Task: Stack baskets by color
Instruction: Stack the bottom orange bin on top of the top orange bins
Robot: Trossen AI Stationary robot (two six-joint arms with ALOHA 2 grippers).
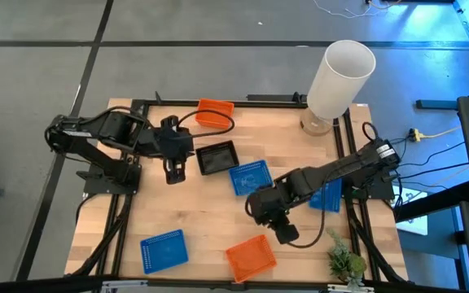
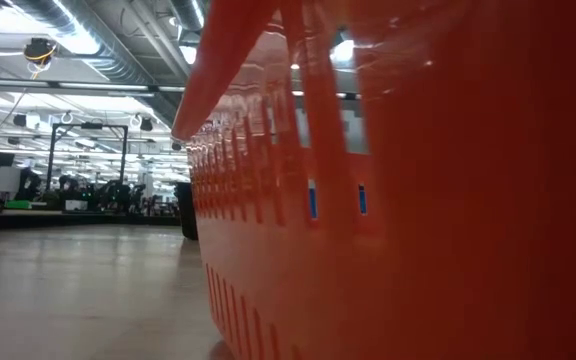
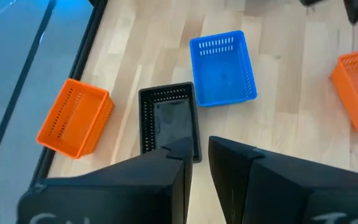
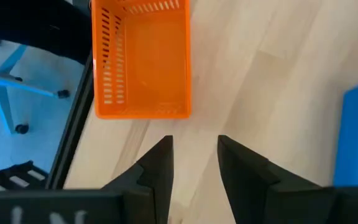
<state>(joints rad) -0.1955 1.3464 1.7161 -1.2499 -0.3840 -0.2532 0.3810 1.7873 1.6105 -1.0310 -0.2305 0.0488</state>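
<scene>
Orange basket point(image 4: 143, 59) lying just ahead of right gripper point(image 4: 193, 163), fingers spread, nothing held. Black basket point(image 3: 169, 119) sitting just ahead of left gripper point(image 3: 196, 163), fingers narrowly parted, empty. Risking, by judgement: thin rim slipping or basket skidding on smooth wooden tabletop point(image 1: 194, 212). White cylinder point(image 1: 339, 77) standing well beyond. Workshop showing behind.

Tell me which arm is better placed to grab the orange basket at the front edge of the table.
Right, probably. The right gripper hangs open just beside the front orange basket, which shows in its wrist view ahead of the fingers. The left gripper sits across the table by the black basket.
</scene>
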